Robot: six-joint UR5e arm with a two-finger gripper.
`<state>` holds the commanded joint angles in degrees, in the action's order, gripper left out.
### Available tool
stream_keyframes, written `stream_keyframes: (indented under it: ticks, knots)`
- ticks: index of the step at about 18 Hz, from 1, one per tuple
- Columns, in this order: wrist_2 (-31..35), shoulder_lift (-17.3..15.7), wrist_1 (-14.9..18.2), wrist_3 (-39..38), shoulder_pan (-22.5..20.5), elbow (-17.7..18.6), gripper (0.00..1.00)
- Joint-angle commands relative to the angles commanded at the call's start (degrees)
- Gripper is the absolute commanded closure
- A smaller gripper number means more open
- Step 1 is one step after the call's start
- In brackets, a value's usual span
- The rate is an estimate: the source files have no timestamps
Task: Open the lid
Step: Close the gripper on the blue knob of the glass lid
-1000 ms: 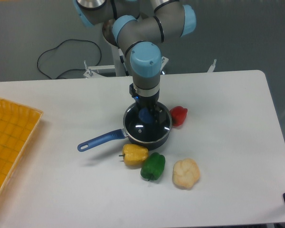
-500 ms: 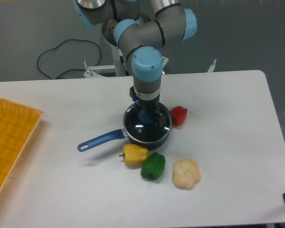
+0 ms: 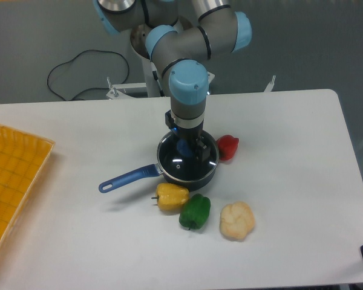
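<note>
Fingers point(image 3: 187, 147) straddle the lid point(image 3: 187, 162) knob; contact unclear; saucepan point(image 3: 169, 172) beneath

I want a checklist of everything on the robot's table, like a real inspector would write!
Surface: white table, looks clean.
Job's things: lid sitting on the blue saucepan, not lifted yet.
Clutter: red pepper touching the pan's right side; yellow pepper, green pepper and a cream cauliflower in front; yellow tray at the left edge.
Grippers: gripper down at the lid's blue knob; grip cannot be judged.
Cables: black cable looping behind the table.
Surroundings: grey floor behind.
</note>
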<state>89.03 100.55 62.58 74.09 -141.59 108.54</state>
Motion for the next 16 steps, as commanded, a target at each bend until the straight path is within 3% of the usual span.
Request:
stream_keyframes:
  ticks: [6, 16]
  knots:
    - [-0.09, 0.0, 0.0, 0.0, -0.09, 0.0, 0.38]
    - [-0.09, -0.09, 0.09, 0.0, -0.18, -0.79, 0.54]
